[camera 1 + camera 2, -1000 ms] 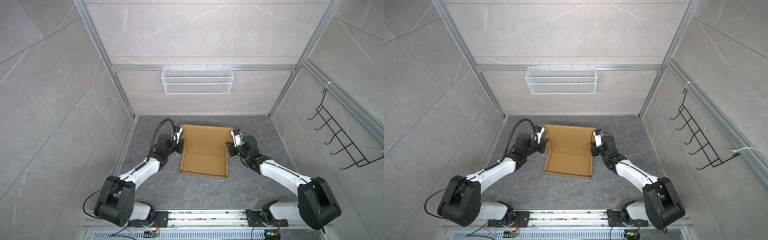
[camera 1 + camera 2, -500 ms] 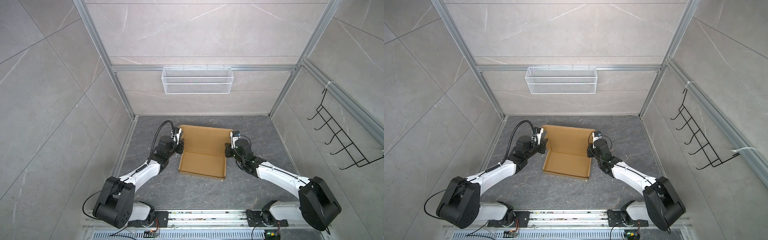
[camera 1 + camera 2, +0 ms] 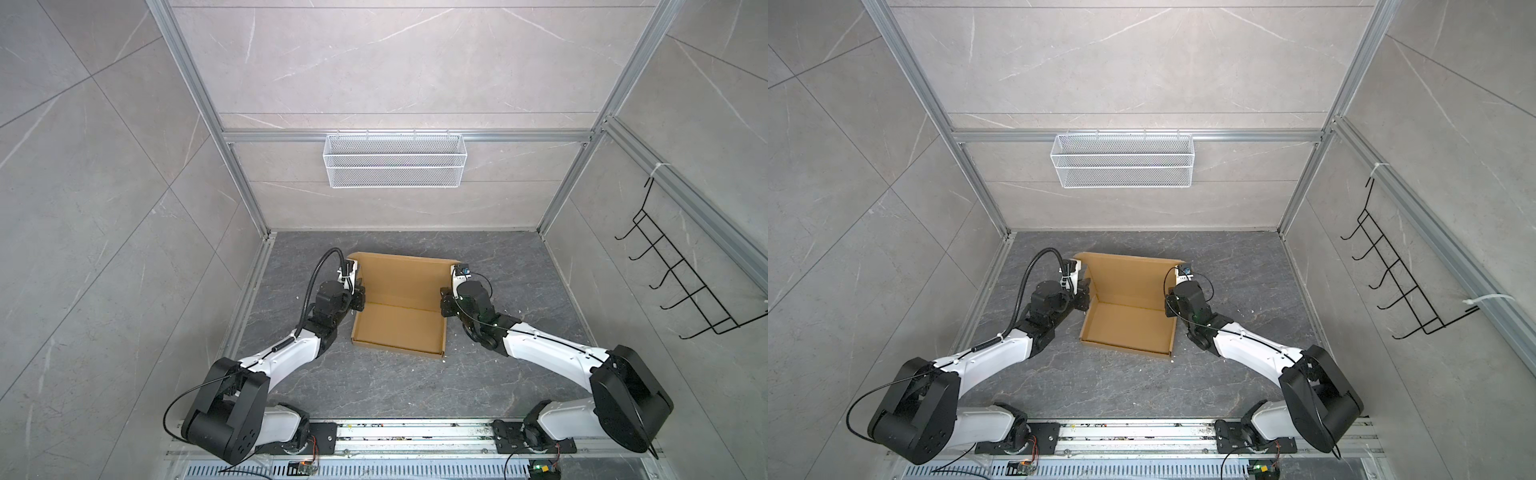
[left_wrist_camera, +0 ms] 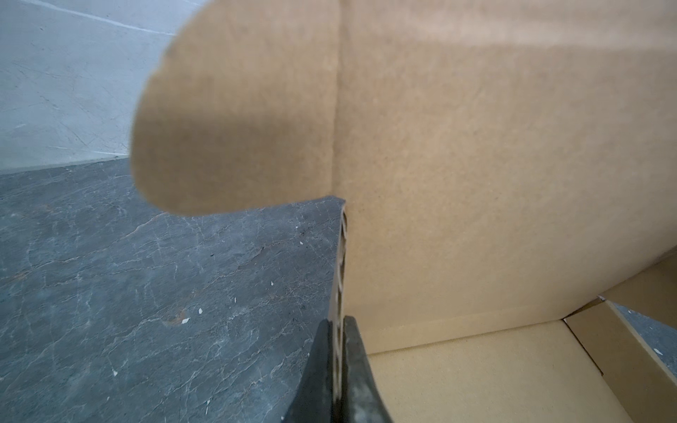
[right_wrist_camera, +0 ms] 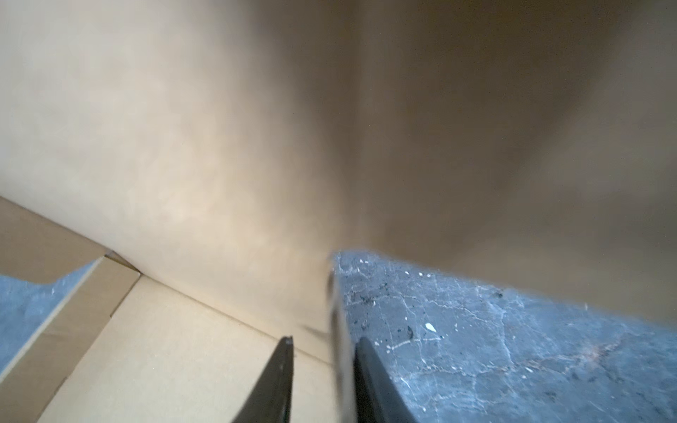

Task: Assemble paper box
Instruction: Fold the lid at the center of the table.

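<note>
Both top views: plain brown corrugated cardboard mailer box (image 3: 399, 332) (image 3: 1125, 328) open on dark grey marbled bench (image 3: 374, 386), lid raised at far side, flanked by left tool (image 3: 359, 299) and right tool (image 3: 444, 305).
Left wrist: left tool (image 4: 337, 324) pinched onto side-wall edge.
Right wrist: right tool (image 5: 325, 340) narrowly parted astride opposite wall, one finger clear.

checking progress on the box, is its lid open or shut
Open. The lid stands up from the back edge of the box, and the bare inside floor shows in both top views.
</note>
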